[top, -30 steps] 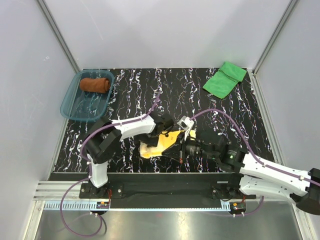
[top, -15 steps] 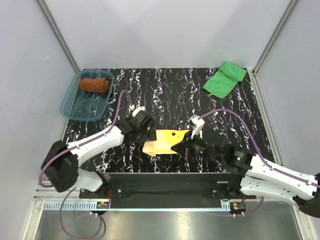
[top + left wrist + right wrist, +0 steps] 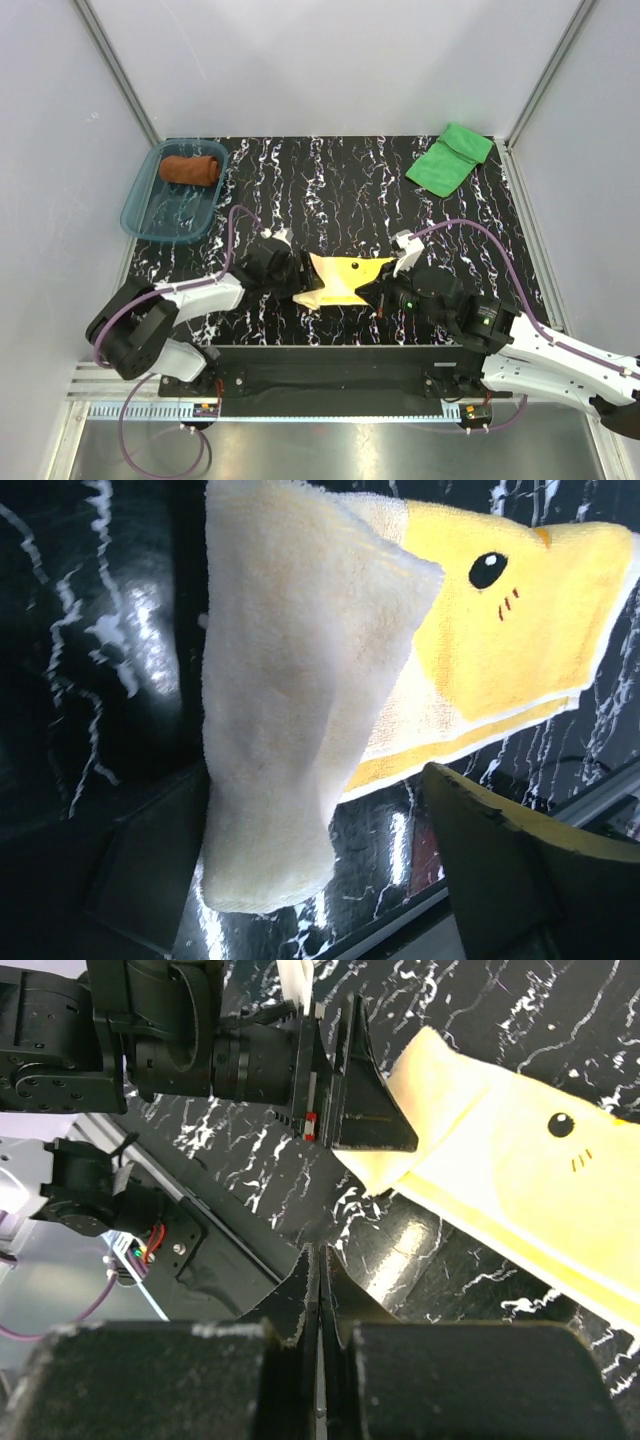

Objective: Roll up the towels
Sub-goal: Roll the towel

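Rust-brown cloth towel [image 3: 190, 169] sat rolled; left gripper [image 3: 302, 279] gaped at the half-folded pale yellow towel [image 3: 345, 278], right gripper [image 3: 318, 1260] clenched empty, bright green towel [image 3: 449, 157] waited.

We count three towels: brown towel [image 3: 190, 169] far left, yellow towel [image 3: 345, 278] near middle, green towel [image 3: 449, 159] far right. One tray [image 3: 178, 215], far left. Two arms: left arm [image 3: 200, 292], right arm [image 3: 545, 345].
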Available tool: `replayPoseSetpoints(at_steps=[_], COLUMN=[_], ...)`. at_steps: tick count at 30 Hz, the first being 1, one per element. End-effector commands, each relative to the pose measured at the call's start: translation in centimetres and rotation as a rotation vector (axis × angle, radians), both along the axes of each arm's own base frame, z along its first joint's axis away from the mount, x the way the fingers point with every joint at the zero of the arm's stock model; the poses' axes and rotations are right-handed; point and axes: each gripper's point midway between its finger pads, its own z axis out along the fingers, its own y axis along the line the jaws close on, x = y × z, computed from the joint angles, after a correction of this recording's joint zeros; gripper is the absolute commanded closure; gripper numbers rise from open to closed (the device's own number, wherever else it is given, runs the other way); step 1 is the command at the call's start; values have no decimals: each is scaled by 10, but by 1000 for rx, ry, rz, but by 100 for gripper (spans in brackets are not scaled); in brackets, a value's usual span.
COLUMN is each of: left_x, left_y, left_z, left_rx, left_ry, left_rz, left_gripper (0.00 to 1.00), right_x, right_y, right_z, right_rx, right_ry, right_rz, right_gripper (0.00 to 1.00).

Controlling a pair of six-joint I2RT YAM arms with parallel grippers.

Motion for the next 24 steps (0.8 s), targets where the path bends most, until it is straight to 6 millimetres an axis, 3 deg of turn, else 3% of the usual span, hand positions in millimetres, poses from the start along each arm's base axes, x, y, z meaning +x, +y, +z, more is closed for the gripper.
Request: replayPoseSetpoints(at_steps=[1, 3, 4, 6, 7, 8, 9, 11, 14, 18, 21, 24], left_x=[-10, -11, -11, -4, -11, 1, -7, 2, 12, 28, 35, 47], left_y=[-2, 0, 3, 7, 17, 21, 34, 54, 80, 90, 105, 107], left_z=[-21, -27, -30, -29, -35, -28, -31, -24, 0, 38, 48, 54], left_rx=[-16, 2, 20, 64, 126, 172, 248, 381, 579, 676, 796, 893], left_ry=[64, 81, 87, 69, 102, 72, 113, 83, 84, 54, 58, 33], left_rz=[-10, -4, 3, 24, 14, 37, 35, 43, 51, 58, 85, 112], left_gripper=[23, 37, 56, 68, 76, 82, 84, 86, 91, 90, 90, 91], right_x=[5, 5, 5, 4, 4, 3, 3, 4, 10, 19, 26, 38], right_y=[-6, -7, -9, -9, -10, -10, -10, -12, -19, -26, -22, -20], right_z=[0, 0, -2, -5, -5, -6, -10, -12, -22, -48, -71, -108], right_rx=[-3, -5, -11, -17, -16, -17, -21, -24, -61, -120, -165, -253], right_ry=[-5, -5, -4, -1, 0, 4, 8, 17, 35, 78, 122, 197], right_rz=[-45, -48, -53, -51, -50, -51, -52, -63, -126, -214, -266, -328], right_gripper=[100, 100, 100, 100, 100, 100, 100, 100, 100, 100, 100, 100])
